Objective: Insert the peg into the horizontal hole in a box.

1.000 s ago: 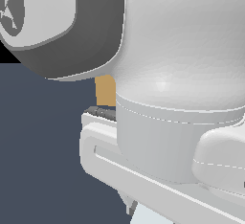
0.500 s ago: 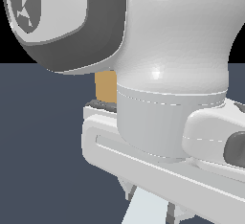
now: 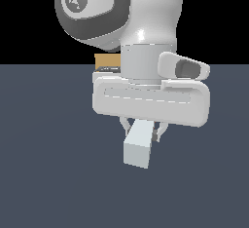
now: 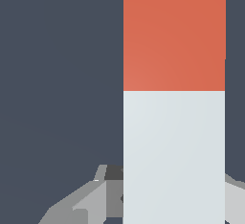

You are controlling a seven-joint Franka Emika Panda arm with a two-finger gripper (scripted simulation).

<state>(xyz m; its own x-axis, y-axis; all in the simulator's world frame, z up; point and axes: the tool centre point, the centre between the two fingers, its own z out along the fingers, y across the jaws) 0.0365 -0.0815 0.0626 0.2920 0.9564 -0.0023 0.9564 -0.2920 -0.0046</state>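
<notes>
**Peg clamped in the tool, box half hidden behind the arm**

In the exterior view, a sliver of the tan box (image 3: 107, 61) shows behind the tool's upper body, toward that view's left, at the far edge of the dark blue-grey counter (image 3: 48, 173). The arm covers most of the box, and the hole cannot be seen in either view.

Moving away from the camera, the tool (image 3: 141, 126) hangs under the white wrist with its two fingers (image 3: 125, 123) closed against the sides of the peg (image 3: 138, 144). The peg's pale grey-white end juts out below the tool toward the camera, and its square end face is plainly visible. It appears lifted clear of the counter, with nothing touching it but the fingers.

The wrist view looks along the peg (image 4: 174, 98): the pale length starts at the tool, where grey finger parts (image 4: 91, 199) flank it, and the orange-red segment lies at the end farthest from the tool, over bare counter (image 4: 57, 74).
</notes>
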